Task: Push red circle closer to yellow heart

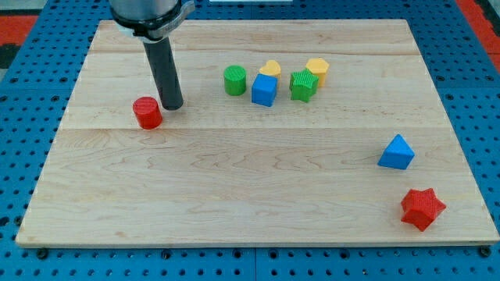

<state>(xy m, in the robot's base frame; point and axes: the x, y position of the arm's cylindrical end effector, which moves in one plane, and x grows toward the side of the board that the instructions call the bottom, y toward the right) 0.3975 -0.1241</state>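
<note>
Seemingly upright, red circle [147, 112].

There is only one camera. It looks down at a slant from the near side of the wooden board [258, 179], probably from a bit above. The whole board fits, and the arm's top is cut off at upper left.

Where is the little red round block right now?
The red circle block sits on the wooden board toward the view's left, with my tip just to its right, close beside it.
</note>
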